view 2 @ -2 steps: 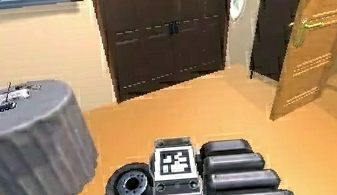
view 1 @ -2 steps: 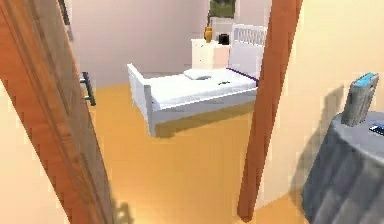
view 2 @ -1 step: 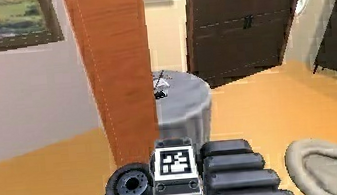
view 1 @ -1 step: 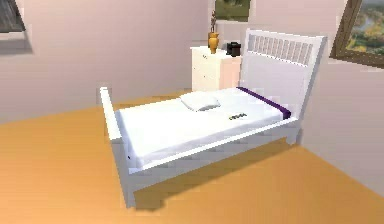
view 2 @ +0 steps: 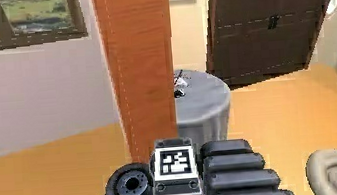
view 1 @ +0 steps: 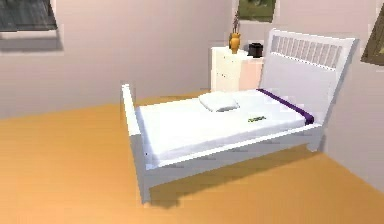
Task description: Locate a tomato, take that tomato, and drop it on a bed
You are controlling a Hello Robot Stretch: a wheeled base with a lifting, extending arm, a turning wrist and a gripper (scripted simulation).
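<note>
A white bed [view 1: 185, 130] (flat pillow [view 1: 220, 102], purple band at its head) is seen in the room's corner, its long axis laid from footboard [view 1: 134, 135], lower left, to slatted headboard [view 1: 306, 58], upper right. Of the gripper [view 2: 131, 189], the fingers' state and any load cannot be told.

A white-framed bed [view 1: 190, 132] stands on an orange floor [view 1: 60, 160], slatted headboard toward the forward view's right, with a flat white pillow [view 1: 220, 101], a small dark green flat thing [view 1: 258, 119] and a purple band [view 1: 292, 106] across its top. Behind it, a white nightstand [view 1: 234, 72] carries a yellowish vase [view 1: 235, 42] and a dark object [view 1: 256, 49]. Framed pictures [view 1: 28, 20] hang on the walls.
</note>
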